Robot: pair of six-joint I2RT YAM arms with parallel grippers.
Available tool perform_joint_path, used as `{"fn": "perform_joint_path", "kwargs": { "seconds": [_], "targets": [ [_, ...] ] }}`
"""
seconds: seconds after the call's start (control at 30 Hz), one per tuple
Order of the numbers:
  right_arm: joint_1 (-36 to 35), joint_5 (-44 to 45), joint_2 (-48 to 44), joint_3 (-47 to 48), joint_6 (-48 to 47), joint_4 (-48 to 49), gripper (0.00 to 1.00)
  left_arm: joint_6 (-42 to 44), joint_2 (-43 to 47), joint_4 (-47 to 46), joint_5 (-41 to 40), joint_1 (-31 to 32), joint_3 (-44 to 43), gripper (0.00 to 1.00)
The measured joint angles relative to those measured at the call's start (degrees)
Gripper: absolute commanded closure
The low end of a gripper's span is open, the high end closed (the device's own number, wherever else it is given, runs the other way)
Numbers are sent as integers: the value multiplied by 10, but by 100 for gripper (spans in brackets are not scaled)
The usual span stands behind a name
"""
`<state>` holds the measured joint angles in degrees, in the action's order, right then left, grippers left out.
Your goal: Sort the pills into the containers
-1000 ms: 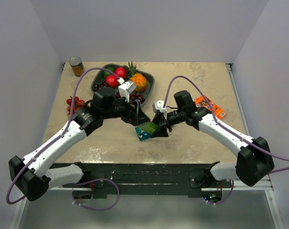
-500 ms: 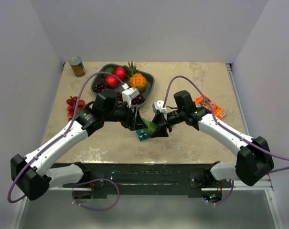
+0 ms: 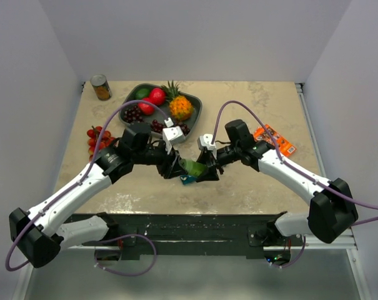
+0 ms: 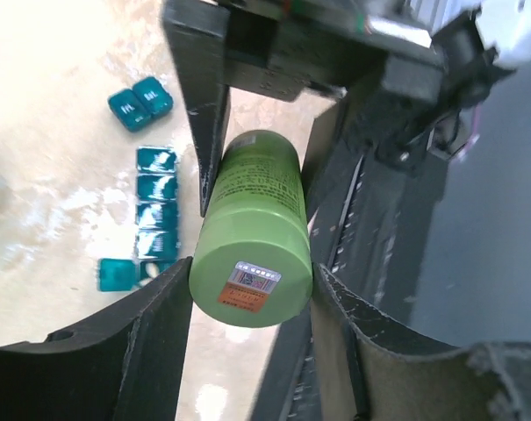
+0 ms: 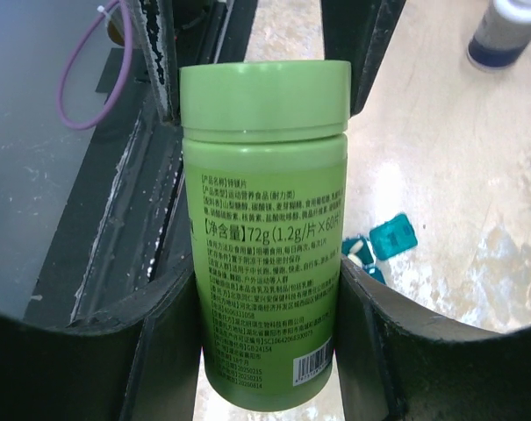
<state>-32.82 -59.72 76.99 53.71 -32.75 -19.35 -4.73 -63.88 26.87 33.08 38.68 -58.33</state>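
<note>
A green bottle (image 3: 193,167) hangs on its side between both grippers, well above the table. My right gripper (image 3: 205,170) (image 5: 269,272) is shut on the bottle's (image 5: 265,263) lower body. The left gripper (image 3: 176,167) (image 4: 252,276) faces it, its two fingers pressed against the sides of the green cap (image 4: 252,285). Under the bottle lie the teal containers (image 3: 187,180): a strip of several cubes (image 4: 156,215), a loose pair (image 4: 140,103) and a further piece (image 5: 393,236). White pills (image 5: 356,250) show in open cubes beside it.
A dark fruit tray (image 3: 127,111) stands at the back, with a can (image 3: 100,87) at the back left. Red fruit (image 3: 96,135) lies left of the left arm and an orange packet (image 3: 275,139) right of the right arm. The table's front edge is close.
The left gripper has come forward and narrowed its jaws onto the bottle's cap. The bottle now shows more plainly between the two grippers. The right arm has hardly moved.
</note>
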Motion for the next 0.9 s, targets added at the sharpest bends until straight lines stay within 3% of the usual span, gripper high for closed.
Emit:
{"fn": "perform_joint_path", "kwargs": {
  "seconds": [0.2,0.27,0.5,0.57,0.73,0.9],
  "targets": [
    [-5,-15,0,6,-8,6,100,155,78,-20,-9,4,64,15],
    [3,-13,0,7,-7,5,100,182,104,-28,-24,0,91,8],
    [9,-13,0,7,-7,0,100,207,150,-88,-50,0,122,0],
    [9,-13,0,7,-7,0,100,185,161,-102,-56,-1,122,0],
    [9,-13,0,7,-7,-2,100,36,199,-137,-85,-11,127,0],
    [9,-13,0,7,-7,-4,100,-142,161,-131,-63,-39,104,0]
  ]
}}
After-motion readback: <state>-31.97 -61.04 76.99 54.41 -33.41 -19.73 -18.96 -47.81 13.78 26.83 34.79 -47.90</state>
